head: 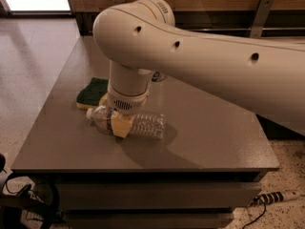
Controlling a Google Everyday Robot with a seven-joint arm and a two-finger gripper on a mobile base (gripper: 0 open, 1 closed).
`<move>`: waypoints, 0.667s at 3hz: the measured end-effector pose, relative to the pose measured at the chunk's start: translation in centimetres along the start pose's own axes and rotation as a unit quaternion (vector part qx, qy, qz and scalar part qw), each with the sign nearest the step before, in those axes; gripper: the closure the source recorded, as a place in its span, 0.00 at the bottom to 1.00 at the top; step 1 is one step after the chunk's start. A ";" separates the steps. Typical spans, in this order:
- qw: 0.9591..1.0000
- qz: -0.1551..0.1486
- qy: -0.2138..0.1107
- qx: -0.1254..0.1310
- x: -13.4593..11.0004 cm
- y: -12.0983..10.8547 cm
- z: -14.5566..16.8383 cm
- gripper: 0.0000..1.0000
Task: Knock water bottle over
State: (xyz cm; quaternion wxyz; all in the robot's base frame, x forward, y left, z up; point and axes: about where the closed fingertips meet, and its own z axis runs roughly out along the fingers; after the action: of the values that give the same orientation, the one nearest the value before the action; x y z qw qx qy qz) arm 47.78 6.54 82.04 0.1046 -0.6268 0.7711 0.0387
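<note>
The water bottle lies on its side on the grey table, white cap pointing left and clear ribbed body pointing right. My gripper hangs straight down from the big white arm and sits right on the bottle's label end, with a yellowish part of it in front of the bottle. The wrist hides the bottle's upper middle.
A green and yellow sponge lies just behind and left of the bottle. A slim can peeks out behind the arm. The table's front edge is close below the bottle. Cables and a power strip lie on the floor.
</note>
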 end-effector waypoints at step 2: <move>1.000 -0.001 0.001 0.000 0.0 0.1 0.0 0.06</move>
State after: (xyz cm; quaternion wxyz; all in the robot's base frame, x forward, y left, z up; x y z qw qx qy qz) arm 47.67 6.54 82.03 0.1043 -0.6276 0.7706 0.0378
